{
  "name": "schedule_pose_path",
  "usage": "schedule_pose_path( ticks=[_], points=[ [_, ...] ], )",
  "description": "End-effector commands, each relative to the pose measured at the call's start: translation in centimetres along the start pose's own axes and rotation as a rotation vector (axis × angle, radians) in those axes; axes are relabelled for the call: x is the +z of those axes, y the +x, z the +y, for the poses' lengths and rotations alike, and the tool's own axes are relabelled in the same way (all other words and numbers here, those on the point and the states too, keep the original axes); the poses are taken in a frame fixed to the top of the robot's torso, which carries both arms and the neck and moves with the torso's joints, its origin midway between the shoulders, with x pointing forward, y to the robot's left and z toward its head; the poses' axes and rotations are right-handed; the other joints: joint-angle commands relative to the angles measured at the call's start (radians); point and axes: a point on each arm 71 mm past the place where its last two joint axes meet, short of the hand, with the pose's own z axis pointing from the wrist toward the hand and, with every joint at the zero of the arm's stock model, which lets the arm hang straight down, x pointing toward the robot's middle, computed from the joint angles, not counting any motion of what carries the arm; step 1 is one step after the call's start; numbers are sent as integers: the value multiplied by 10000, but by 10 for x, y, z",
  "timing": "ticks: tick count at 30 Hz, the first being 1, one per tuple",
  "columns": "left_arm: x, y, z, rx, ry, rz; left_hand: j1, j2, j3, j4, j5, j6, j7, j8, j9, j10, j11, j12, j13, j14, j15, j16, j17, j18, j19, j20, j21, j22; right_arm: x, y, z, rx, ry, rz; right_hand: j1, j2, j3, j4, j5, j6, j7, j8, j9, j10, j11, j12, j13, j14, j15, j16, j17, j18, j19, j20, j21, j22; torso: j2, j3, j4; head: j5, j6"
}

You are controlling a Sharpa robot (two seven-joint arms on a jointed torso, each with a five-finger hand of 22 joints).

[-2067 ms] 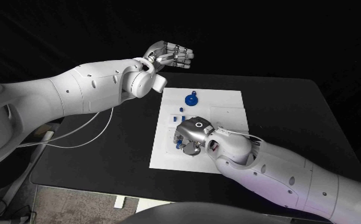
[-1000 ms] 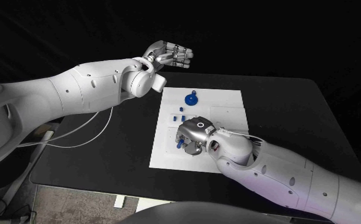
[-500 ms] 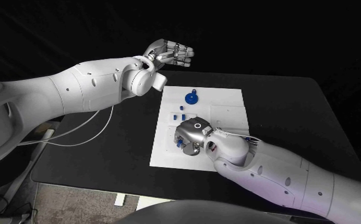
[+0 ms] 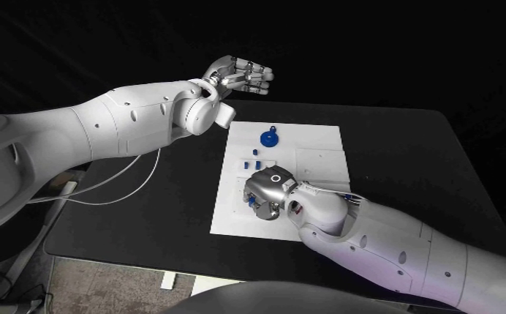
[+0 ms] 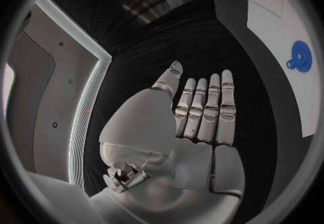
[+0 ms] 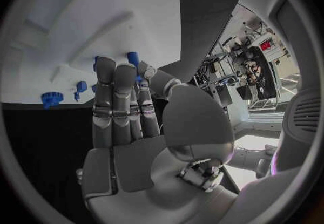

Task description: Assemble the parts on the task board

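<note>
The white task board [image 4: 316, 154] lies in the middle of the black table. My right hand [image 4: 269, 191] is down on its near left part, fingers bent onto the board. There the fingertips and thumb close round a small blue part [image 6: 133, 58] standing on the board [image 6: 81, 13]. A round blue part with a loop [image 4: 269, 138] lies at the board's far end, also seen as a blue disc [image 5: 300, 56]. Small blue pegs [image 4: 253, 157] stand between it and my right hand. My left hand [image 4: 240, 75] is raised beyond the board's far left corner, with straight fingers [image 5: 206, 108] holding nothing.
A blue toothed part [image 6: 51, 98] and a small blue piece [image 6: 81, 86] sit near the board's edge beside my right hand. A white cable [image 4: 116, 186] hangs from my left arm over the table's left side. Bare black table [image 4: 411, 153] lies right of the board.
My right hand has crept slightly to the left along the board's near part, staying down on the blue part. My left hand has held its raised pose.
</note>
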Motion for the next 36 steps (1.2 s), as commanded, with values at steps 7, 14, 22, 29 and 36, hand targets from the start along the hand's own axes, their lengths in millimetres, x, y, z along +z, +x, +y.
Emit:
schedule_pose_path(
  ticks=[7,14,22,29,36],
  points=[
    [0,2,-1,-67,101,153,-9,53,-55,-28,-53,-43,1,20,12,13,27,35,-9,-92,-10,-45,-13,29,-3,12,15,-16,-2,5,0,721,-80,-154,-124,-606,-507,23,13,-1227,28,-58,-34,-1524,424,33,-37,-91,337,-38,-125,368,220,350,-162,-79,-2,1,-6,-14,-16],
    [0,1,-1,-66,94,151,-6,55,-54,-28,-52,-50,4,21,13,11,28,35,-8,-93,-7,-45,-13,29,-5,12,14,-17,-2,3,-1,966,-79,-442,318,-469,-1967,48,18,-1524,18,-24,-22,-2108,550,60,-28,-83,426,-86,-292,516,362,490,-489,-532,-3,6,-9,-37,-67],
    [0,1,-1,-66,86,149,0,60,-52,-26,-50,-66,9,22,13,6,31,36,-8,-95,-2,-45,-13,29,-9,14,13,-17,-3,2,-3,1101,3,-659,351,-467,-2028,16,20,-1642,16,-51,-32,-2124,553,58,-29,-89,410,-53,-351,512,374,469,-460,-641,-3,4,-12,-15,-51],
    [0,0,-1,-62,75,141,5,58,-56,-24,-58,-47,3,26,15,7,30,37,-8,-95,0,-45,-13,34,-12,15,14,-17,-6,-2,-4,1457,75,-1274,460,-671,-2241,50,29,-2587,-111,-82,-59,-2413,613,58,-27,-65,437,-40,-428,564,387,506,-403,-728,-1,6,-7,-55,-5],
    [-1,-3,0,-43,66,90,5,58,-56,-24,-58,-47,3,26,15,7,30,37,-8,-95,0,-45,-13,34,-12,15,14,-17,-14,-11,-9,2403,96,-1710,620,-679,-4105,854,243,-3545,-184,-94,-80,-2651,654,75,-21,-89,458,71,-622,622,387,575,-310,-1255,-17,0,-26,-117,81]
  ],
)
